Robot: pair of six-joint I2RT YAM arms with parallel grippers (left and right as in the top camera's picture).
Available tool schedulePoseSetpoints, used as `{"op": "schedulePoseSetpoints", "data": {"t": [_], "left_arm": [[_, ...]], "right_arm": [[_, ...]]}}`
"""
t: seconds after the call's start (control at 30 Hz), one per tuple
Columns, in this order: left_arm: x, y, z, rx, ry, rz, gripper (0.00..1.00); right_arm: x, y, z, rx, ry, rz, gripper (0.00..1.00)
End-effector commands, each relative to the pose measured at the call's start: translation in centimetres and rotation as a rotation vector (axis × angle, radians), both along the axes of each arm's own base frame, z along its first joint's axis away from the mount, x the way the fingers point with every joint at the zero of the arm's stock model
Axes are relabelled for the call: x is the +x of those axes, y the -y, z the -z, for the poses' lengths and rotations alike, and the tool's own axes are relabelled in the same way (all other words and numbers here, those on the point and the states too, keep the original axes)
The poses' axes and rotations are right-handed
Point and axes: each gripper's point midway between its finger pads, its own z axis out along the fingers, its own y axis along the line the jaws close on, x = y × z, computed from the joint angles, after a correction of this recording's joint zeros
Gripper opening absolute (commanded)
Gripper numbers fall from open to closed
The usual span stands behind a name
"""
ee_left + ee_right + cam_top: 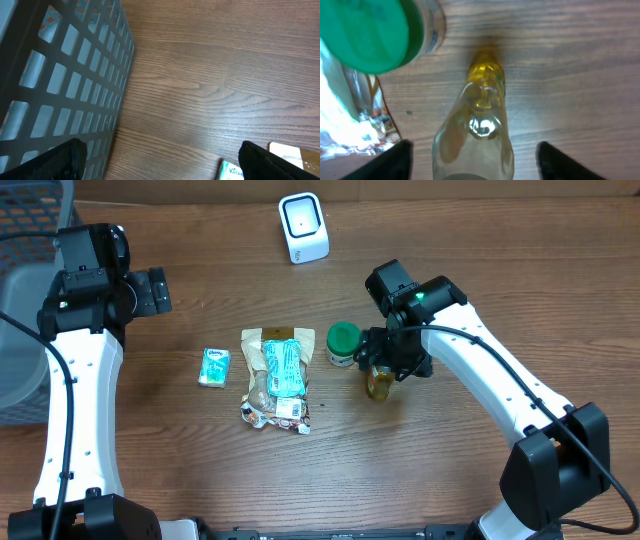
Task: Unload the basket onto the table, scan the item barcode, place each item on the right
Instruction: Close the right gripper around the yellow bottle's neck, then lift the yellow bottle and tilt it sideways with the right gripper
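Nearest the robot's side of the table (450, 260) lies one snack bag (275, 378), flat, its length running front to back. One small tissue pack (214, 367) lies to its left. On the other side of the bag stands the one bottle (379, 387). Its long axis is about vertical: the base is on the wood with yellow liquid pooled in it, and the clear upper body rises toward the right wrist camera. Its top is hidden under the right gripper (390, 363), which hangs directly above it. The fingers (400, 160) are apart, one on each side of the glass, with bare wood showing between each finger and the bottle. Just beyond, close beside the bottle, stands one jar (343, 343) with a green lid facing up. Farther back on the left, the left gripper (152, 290) hovers over bare wood with its fingers spread wide, next to one grey mesh basket (75, 75). Farthest off stands one white scanner (303, 228), well apart from the bottle.
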Motion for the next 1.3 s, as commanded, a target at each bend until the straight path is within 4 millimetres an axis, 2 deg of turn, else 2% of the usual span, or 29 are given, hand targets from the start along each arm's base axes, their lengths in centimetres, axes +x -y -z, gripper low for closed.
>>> {"op": "schedulePoseSetpoints", "data": {"t": [0.0, 0.17, 0.33, 0.47, 0.7, 0.83, 0.9, 1.0, 1.1, 1.27], "left_arm": [[0.13, 0.28, -1.13, -0.003, 0.031, 0.0, 0.99], [0.13, 0.3, -1.13, -0.003, 0.031, 0.0, 0.99], [0.13, 0.3, -1.13, -0.003, 0.031, 0.0, 1.0], [0.13, 0.28, -1.13, -0.003, 0.031, 0.0, 0.99], [0.13, 0.3, -1.13, -0.003, 0.031, 0.0, 1.0], [0.13, 0.28, -1.13, -0.003, 0.031, 0.0, 1.0], [0.13, 0.3, -1.13, -0.003, 0.031, 0.0, 1.0], [0.13, 0.3, -1.13, -0.003, 0.031, 0.0, 1.0], [0.13, 0.3, -1.13, -0.003, 0.031, 0.0, 0.99], [0.13, 0.28, -1.13, -0.003, 0.031, 0.0, 1.0]], "right_arm": [[0.09, 0.2, 0.09, -0.019, 0.01, 0.007, 0.68], [0.19, 0.54, 0.08, -0.073, 0.036, 0.011, 0.69], [-0.02, 0.07, 0.08, -0.086, 0.045, -0.003, 0.69], [-0.06, 0.9, 0.02, -0.156, 0.065, 0.028, 0.69], [0.02, 0.84, 0.02, -0.157, 0.07, 0.026, 0.69], [0.16, 0.75, 0.03, -0.153, 0.076, 0.027, 0.6], [0.13, 0.76, 0.04, -0.154, 0.075, 0.027, 0.59], [0.06, 0.81, 0.04, -0.155, 0.072, 0.026, 0.61], [-0.03, 0.84, 0.18, -0.157, 0.069, 0.026, 0.69], [-0.19, 0.96, 0.89, -0.161, 0.064, 0.025, 0.67]]}}
